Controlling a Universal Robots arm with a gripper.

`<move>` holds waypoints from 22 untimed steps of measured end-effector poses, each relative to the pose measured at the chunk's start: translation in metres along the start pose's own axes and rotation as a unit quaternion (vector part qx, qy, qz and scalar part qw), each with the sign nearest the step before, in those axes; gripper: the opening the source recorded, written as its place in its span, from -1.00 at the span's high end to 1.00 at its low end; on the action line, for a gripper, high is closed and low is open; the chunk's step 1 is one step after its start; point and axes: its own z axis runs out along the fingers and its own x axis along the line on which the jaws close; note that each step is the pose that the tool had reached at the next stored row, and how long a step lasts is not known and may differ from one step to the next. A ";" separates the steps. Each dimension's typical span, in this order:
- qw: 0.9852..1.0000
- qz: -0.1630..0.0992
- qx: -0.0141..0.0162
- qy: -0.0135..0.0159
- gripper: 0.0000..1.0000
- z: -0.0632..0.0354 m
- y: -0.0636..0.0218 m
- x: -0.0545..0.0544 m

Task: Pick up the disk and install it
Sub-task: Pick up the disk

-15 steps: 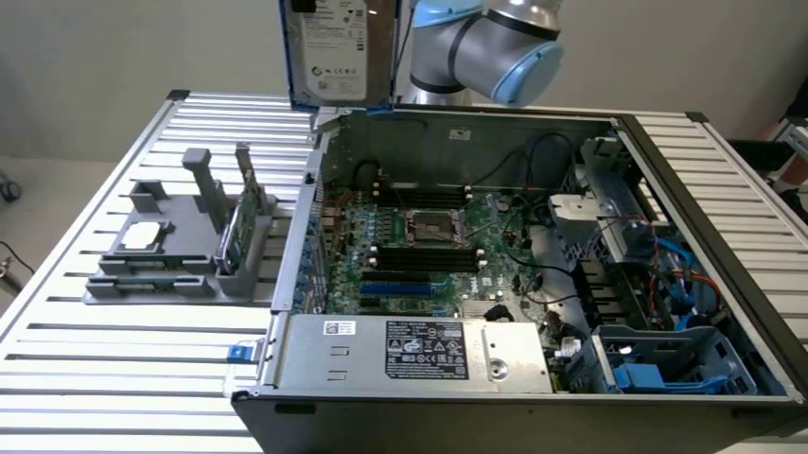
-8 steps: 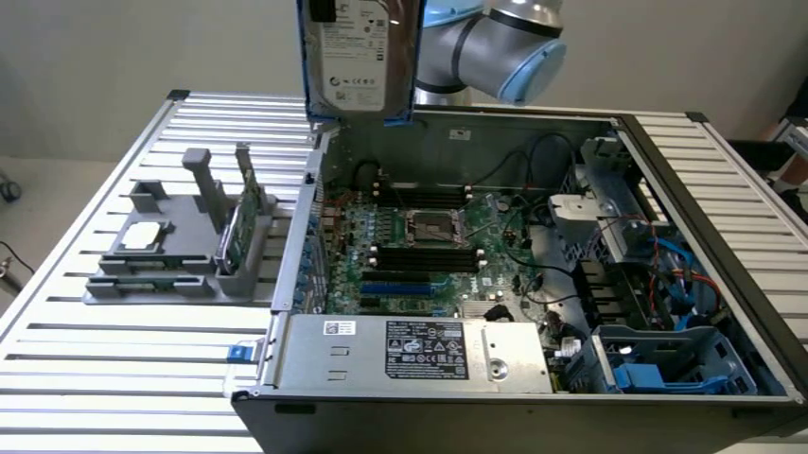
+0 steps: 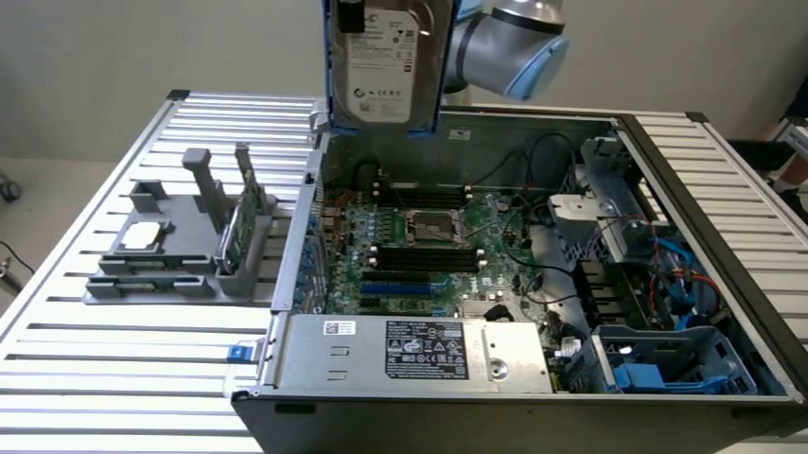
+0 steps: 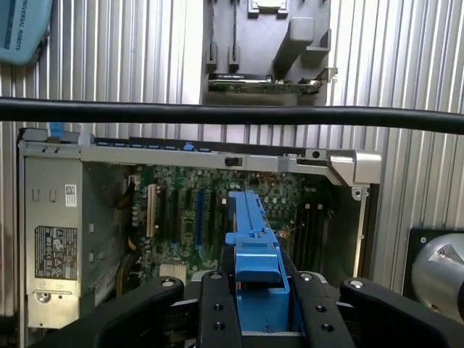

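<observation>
Exterior view: a flat rectangular silver-grey metal disk [image 3: 385,61] with a white label and a blue plastic carrier frame is held upright in the air. It is above the far wall of an open black computer case [image 3: 442,426] and well apart from the green motherboard [image 3: 430,246] inside. A silver-and-blue robot arm joint [image 3: 512,43] is seen just beside the disk. The case is laid on a slatted metal table [image 3: 127,378], and a grey plastic parts holder [image 3: 177,255] is set near it, on the exterior view's left.

Wrist view: the black gripper [image 4: 257,304] is closed on the disk, with one finger at each side of the blue frame (contact appears firm, though the pads are partly hidden). A black cable [image 4: 232,114] is stretched across, between camera and case.
</observation>
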 end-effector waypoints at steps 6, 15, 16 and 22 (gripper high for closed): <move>1.000 0.000 -0.002 0.000 0.35 -0.0003 -0.0218 0.015; 1.000 0.000 -0.003 0.000 0.35 -0.0008 -0.0617 0.032; 1.000 0.000 -0.003 0.000 0.35 -0.0008 -0.0661 0.034; 1.000 0.000 -0.004 0.000 0.35 -0.0009 -0.0868 0.049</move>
